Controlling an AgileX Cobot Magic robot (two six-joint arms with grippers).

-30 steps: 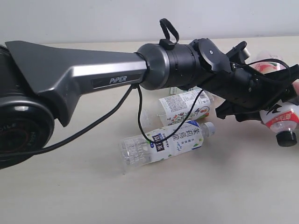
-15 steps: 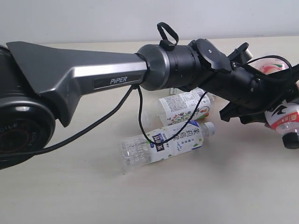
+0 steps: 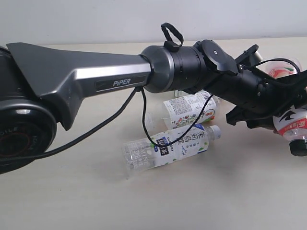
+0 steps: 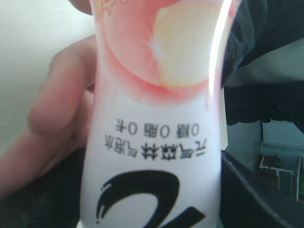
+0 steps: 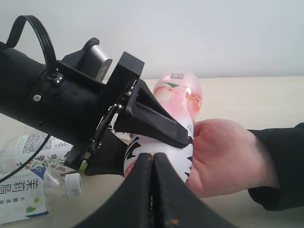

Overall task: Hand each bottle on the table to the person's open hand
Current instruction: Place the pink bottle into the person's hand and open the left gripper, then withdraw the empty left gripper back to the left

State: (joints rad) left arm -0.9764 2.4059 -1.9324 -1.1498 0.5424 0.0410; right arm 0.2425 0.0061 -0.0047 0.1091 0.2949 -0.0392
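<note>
Holding the clear red-pink plastic bottle with white label and black cap (image 3: pixel 289 125) off the pale beige table (image 3: pixel 216 191), at 3 o'clock in the exterior view, cap tipped toward 5 o'clock. Probably raised that way to meet the person's bare open hand (image 5: pixel 223 156), which is cupped against the bottle's side. Left black gripper (image 5: pixel 157 146): fingers spread wide, clamped across the label section. Right black gripper (image 5: pixel 153 160): fingers pressed together, empty. Two white-capped clear plastic bottles (image 3: pixel 168 146) lie on the table at 9 o'clock of the held one, not handed over yet.

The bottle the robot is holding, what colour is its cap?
Black. The cap of the held bottle shows best in the exterior view.
</note>
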